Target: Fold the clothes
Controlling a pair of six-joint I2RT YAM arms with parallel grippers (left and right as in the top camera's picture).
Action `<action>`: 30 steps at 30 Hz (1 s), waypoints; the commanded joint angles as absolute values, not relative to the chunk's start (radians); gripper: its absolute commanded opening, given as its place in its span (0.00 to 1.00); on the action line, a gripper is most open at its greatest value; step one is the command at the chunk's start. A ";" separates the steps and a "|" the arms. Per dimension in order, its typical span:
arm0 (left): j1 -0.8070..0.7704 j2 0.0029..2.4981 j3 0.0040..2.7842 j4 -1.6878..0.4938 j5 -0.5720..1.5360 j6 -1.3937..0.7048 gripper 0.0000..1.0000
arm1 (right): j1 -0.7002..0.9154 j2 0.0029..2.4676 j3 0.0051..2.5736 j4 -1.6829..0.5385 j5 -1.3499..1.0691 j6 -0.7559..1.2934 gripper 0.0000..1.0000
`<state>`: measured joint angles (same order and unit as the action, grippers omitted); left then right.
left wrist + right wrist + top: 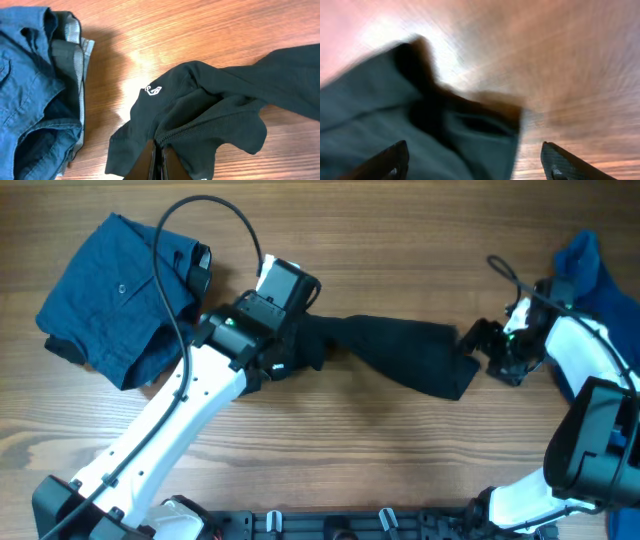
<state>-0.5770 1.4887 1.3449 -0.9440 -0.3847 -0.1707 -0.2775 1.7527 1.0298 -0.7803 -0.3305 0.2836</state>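
Note:
The black T-shirt (405,350) lies bunched in a long strip across the middle of the table. My left gripper (290,350) is shut on its left end; the left wrist view shows the closed fingers (161,162) pinching a hemmed fold of the black T-shirt (200,115), which carries a small white logo. My right gripper (482,345) is open at the shirt's right end. In the blurred right wrist view its fingers (475,160) stand wide apart over the black T-shirt (385,115) and hold nothing.
A darker blue buttoned garment (120,295) lies folded at the far left, also in the left wrist view (35,85). A plain blue shirt (600,280) lies heaped at the right edge behind my right arm. Cables run over both arms.

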 commanded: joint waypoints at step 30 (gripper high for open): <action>-0.543 1.485 1.356 -0.919 -0.386 -0.191 0.09 | -0.218 1.699 0.839 -0.224 -0.573 0.226 0.70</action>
